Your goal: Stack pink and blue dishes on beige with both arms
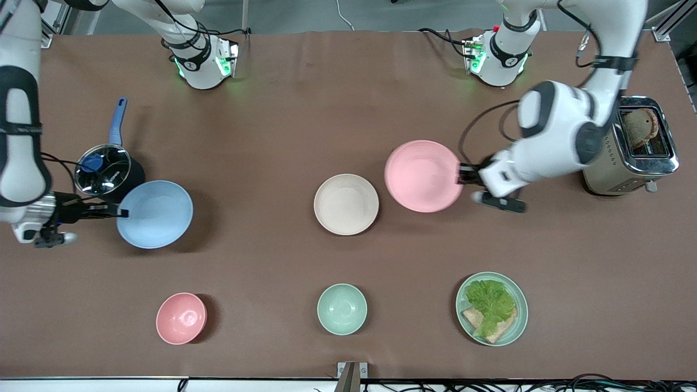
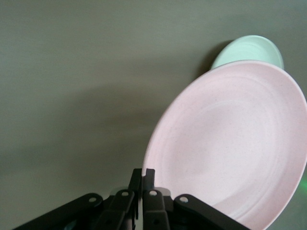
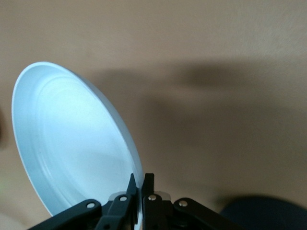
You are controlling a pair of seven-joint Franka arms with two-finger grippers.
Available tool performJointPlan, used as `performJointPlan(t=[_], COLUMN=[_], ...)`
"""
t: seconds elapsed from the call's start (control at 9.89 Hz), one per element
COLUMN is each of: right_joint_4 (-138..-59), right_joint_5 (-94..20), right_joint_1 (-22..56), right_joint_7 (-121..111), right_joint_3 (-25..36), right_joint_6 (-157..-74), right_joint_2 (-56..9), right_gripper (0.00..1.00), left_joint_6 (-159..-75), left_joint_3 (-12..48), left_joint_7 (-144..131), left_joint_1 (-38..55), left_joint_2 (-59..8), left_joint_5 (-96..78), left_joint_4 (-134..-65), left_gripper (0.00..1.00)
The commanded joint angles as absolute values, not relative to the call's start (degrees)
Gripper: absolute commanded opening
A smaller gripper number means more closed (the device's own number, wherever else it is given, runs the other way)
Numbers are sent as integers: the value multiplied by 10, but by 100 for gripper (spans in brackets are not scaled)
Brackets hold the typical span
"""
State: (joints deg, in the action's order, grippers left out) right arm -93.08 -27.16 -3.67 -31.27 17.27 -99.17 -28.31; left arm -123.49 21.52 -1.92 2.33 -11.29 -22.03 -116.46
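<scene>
Front view: left jaws pinch pink plate [image 1: 423, 175] rim; right jaws pinch blue plate [image 1: 156, 214] rim.

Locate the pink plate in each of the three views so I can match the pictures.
Front view: the pink plate shows beside the beige plate, toward the left arm's end of the table, its rim pinched by the left end effector.
Left wrist view: the pink plate fills the lower right of the picture, its rim clamped in the left end effector.
Right wrist view: not in it.
Shared landmark: the left end effector on the rim.
</scene>
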Motion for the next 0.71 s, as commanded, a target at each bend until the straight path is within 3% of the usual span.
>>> performJointPlan(t=[0.0,0.1,0.4,0.61], right_joint_4=[-883,-882,-888,-890], right_joint_5=[-252,-246,-217,-217], right_joint_1=[-16,2,6,7], right_joint_7=[-230,-182,1,56], right_joint_3=[173,169,65,26], right_joint_6=[-934,-932,-938,-948], right_joint_2=[-265,-252,-216,-216], right_gripper=[1,1,1,1], left_joint_6=[-1308,-1316,-1444,-1445], left_joint_3=[301,311,319,319], left_joint_7=[-106,-126,-166,-237], left_joint_1=[18,25,62,69], left_joint_2=[-150,-156,-283,-342], left_joint_5=[-208,-203,-134,-51], left_joint_4=[-1169,-1164,-1139,-1099], left_gripper=[3,2,2,2])
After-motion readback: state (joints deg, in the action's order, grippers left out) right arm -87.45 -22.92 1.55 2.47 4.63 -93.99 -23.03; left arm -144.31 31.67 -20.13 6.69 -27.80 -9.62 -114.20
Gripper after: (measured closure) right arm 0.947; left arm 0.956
